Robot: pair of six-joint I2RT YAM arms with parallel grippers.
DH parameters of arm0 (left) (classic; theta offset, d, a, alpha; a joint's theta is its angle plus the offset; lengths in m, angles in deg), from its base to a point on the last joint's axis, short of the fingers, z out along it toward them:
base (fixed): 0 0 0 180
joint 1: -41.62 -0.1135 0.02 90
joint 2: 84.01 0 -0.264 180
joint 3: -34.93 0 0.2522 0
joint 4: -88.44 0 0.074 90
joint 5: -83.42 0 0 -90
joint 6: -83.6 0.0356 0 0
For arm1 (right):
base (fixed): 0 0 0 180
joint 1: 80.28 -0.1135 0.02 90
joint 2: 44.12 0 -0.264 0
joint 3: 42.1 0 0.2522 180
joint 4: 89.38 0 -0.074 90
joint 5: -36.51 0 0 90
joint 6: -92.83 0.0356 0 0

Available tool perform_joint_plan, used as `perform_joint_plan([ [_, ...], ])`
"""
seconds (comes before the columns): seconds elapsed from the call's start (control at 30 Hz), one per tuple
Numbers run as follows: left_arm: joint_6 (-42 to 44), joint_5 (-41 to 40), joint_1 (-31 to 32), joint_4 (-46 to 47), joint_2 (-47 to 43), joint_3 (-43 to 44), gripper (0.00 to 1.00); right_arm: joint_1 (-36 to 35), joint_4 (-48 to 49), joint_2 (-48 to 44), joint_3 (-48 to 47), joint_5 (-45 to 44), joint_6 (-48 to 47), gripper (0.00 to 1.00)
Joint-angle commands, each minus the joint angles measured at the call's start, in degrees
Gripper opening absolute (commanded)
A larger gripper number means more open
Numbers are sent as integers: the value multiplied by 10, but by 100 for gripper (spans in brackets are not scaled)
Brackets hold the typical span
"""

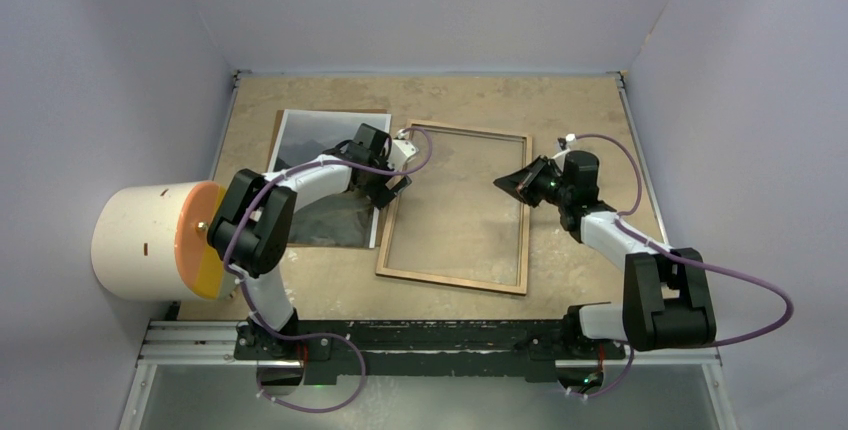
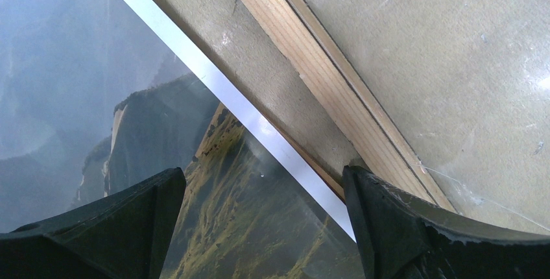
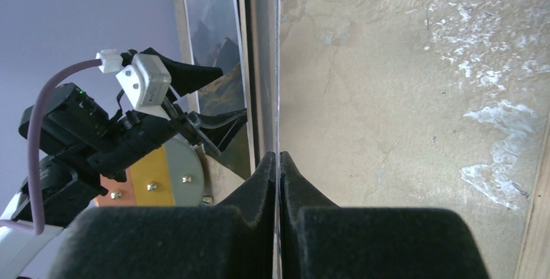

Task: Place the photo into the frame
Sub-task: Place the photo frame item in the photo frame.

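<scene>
Glossy photo (image 2: 97, 97) under wide left tool (image 2: 263, 176) | right tool (image 3: 279, 160) apparently pinching wood frame (image 2: 324, 78)

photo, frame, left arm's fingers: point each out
glossy rectangular mountain photo (image 1: 305, 140): top view, misty upper-left part
thin rectangular wood-brown frame (image 1: 452, 282): top view, near rail
left fingers (image 2: 97, 240): left wrist view, both black fingers

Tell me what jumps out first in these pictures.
The wood-backed frame lies mid-table, the right pincer pinched shut on its right edge. Left of it, the misty mountain photo lies face up, the left pincer open astride its white border. A cream cylinder with an orange face sits far left.
</scene>
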Motion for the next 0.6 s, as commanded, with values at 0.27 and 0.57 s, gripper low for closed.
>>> perform_joint_plan([
  [0.27, -4, 20, 4, -4, 11, 14, 98, -3, -17, 24, 10, -46, -56, 0],
  [0.57, -1, 18, 5, -2, 9, 11, 98, -3, 2, 40, -1, -67, -87, 1],
])
